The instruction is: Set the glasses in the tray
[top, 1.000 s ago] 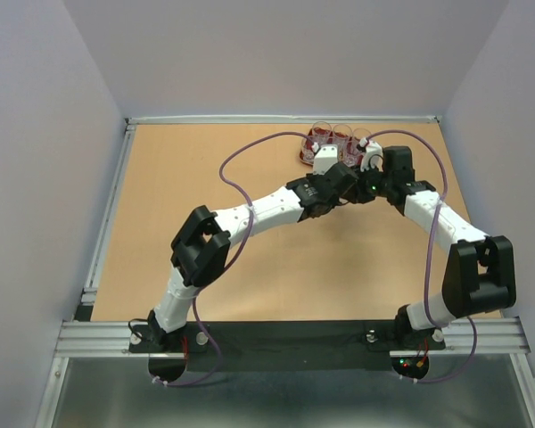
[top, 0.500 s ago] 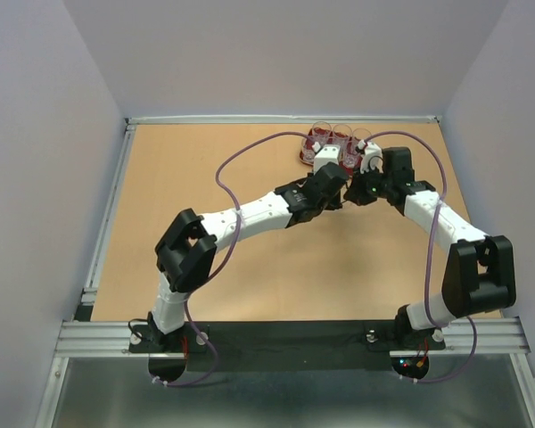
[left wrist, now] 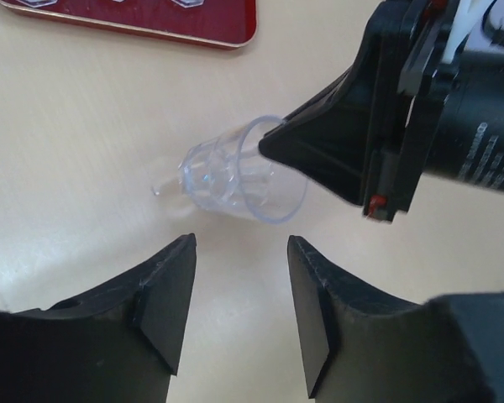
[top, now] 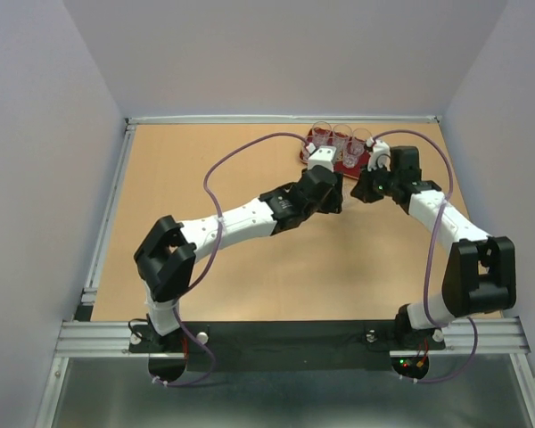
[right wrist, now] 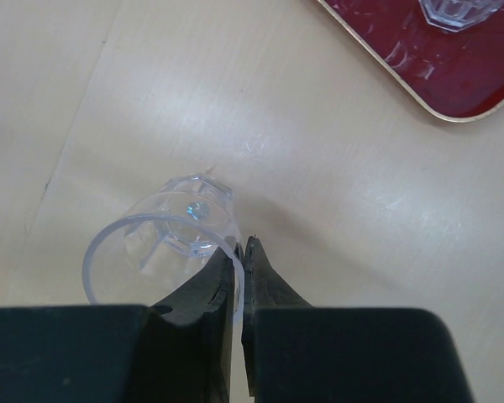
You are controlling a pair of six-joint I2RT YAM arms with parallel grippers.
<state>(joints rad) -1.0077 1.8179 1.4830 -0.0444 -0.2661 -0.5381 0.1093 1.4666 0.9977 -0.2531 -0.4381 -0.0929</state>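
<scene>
Glass tipped well over, mouth toward the right gripper, whose jaws pinch the rim wall tight, one finger inside, one outside. Its base points away, low over the surface; touching or not, I can't tell. Left gripper hangs just short of it, jaws wide, holding nothing. Tray sits close by at the far edge, right of centre, other glasses on it. Right arm has the carry, I'd say.

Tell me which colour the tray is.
The tray is dark red; the right wrist view shows it best.
</scene>
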